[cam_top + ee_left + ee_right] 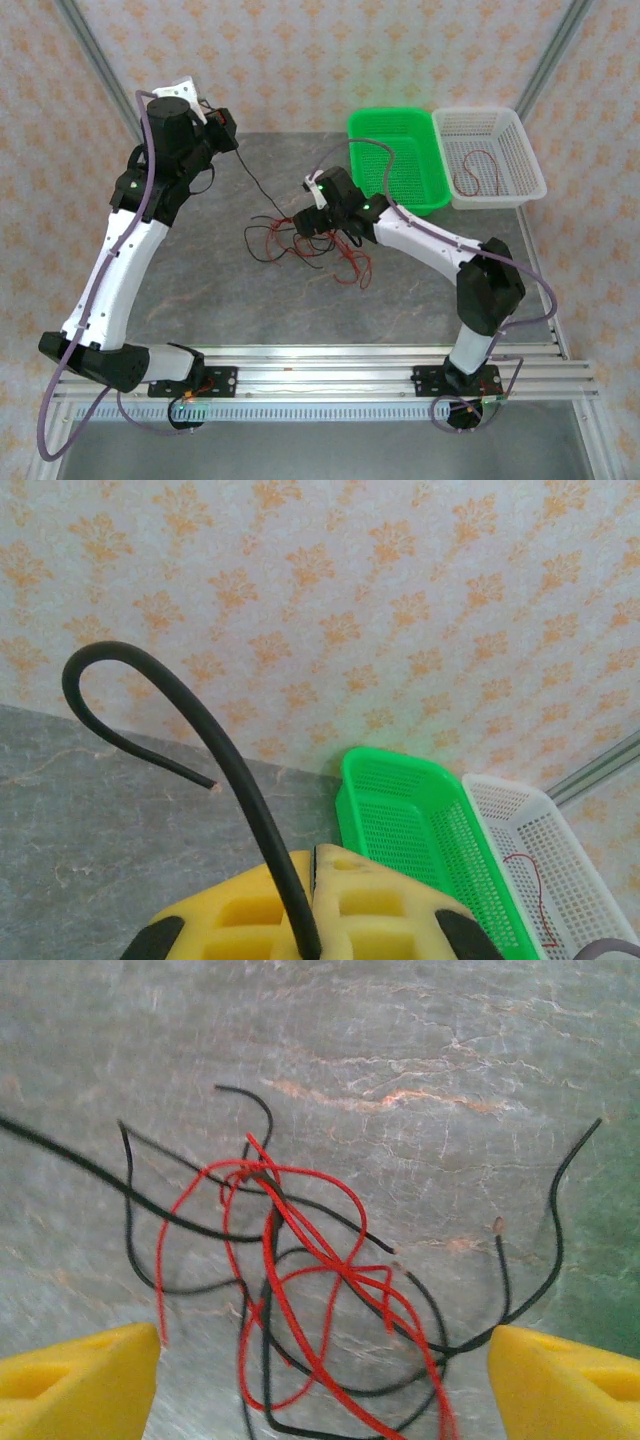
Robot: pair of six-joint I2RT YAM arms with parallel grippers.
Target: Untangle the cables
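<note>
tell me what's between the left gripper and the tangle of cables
A single black cable, pinched in the left gripper, stretches down to the tangle; otherwise bare grey table, seen in the top external view.

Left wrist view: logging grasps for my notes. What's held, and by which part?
The left end effector pinches a black cable near its free end.
</note>
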